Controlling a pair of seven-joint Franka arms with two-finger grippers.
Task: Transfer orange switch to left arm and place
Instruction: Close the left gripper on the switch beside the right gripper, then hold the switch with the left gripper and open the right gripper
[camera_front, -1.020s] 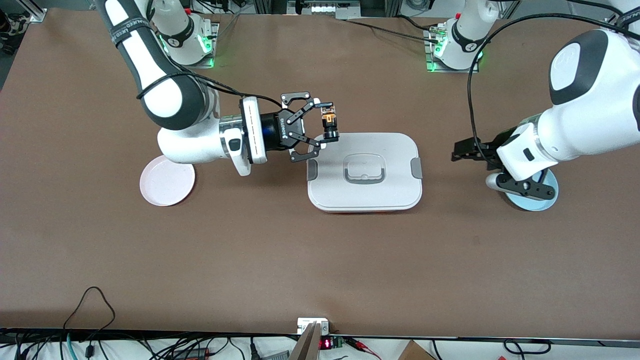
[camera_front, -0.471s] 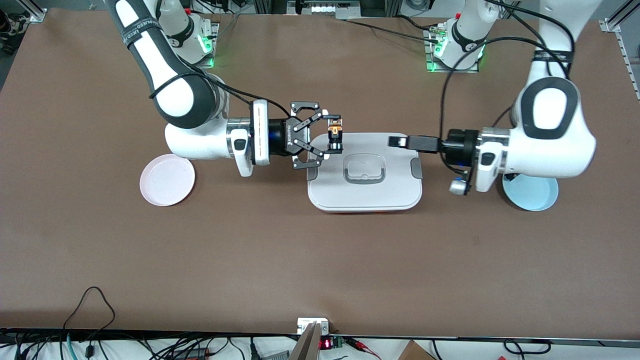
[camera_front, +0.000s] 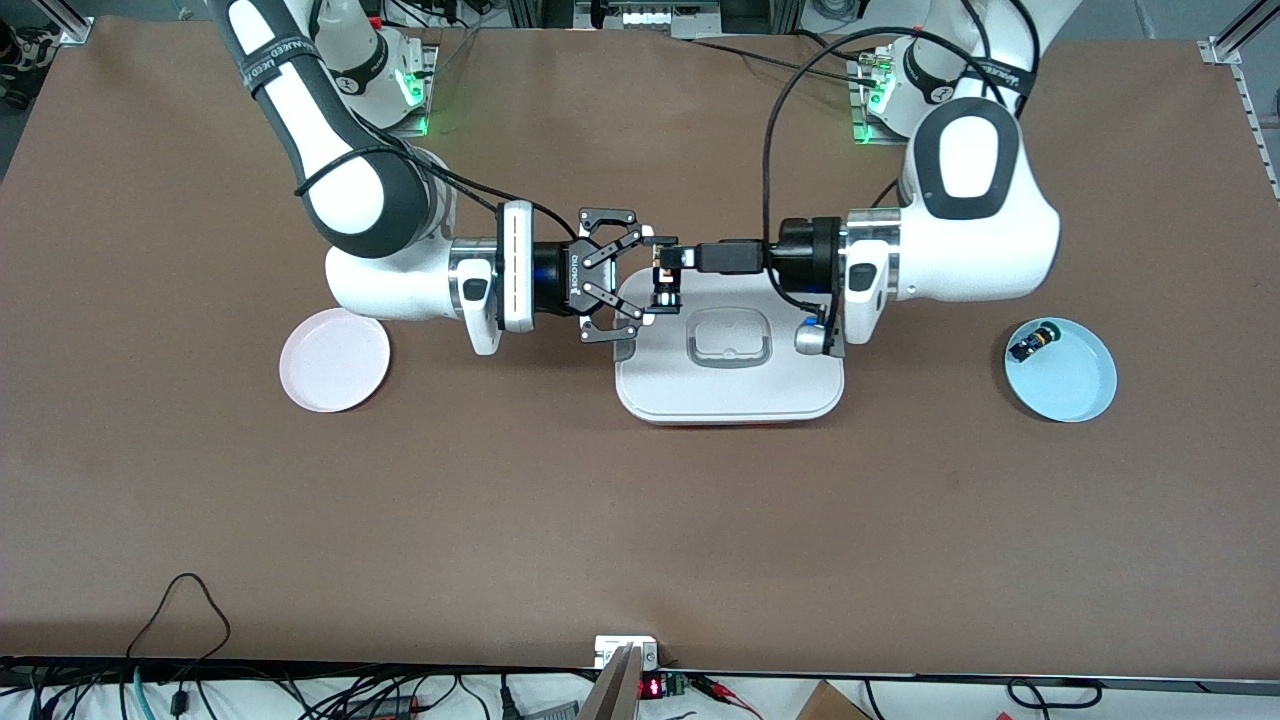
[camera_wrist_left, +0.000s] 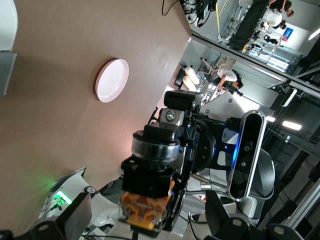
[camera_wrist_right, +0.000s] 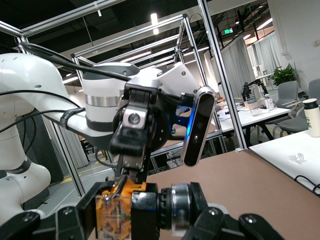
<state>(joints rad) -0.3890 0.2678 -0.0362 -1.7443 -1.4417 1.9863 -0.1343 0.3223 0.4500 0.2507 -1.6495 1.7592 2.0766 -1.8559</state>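
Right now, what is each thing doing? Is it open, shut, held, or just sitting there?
Right gripper: jaws shut on the tiny black and orange switch, over the box.
Tiny black and orange switch: held up in the air, not touching the box.
Left gripper: jaws open, at the switch, not gripping yet.
Large white plastic box: lid on, resting on the table.
Round pink plate: empty.
Round light blue plate: holds a small black switch.

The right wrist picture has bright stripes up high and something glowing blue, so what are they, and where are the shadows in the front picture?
Right wrist view: the stripes are ceiling lights; the blue glow sits beside the left gripper, which meets the orange switch. Front view: light is even, with soft shadows on the table beside the arms and the box.
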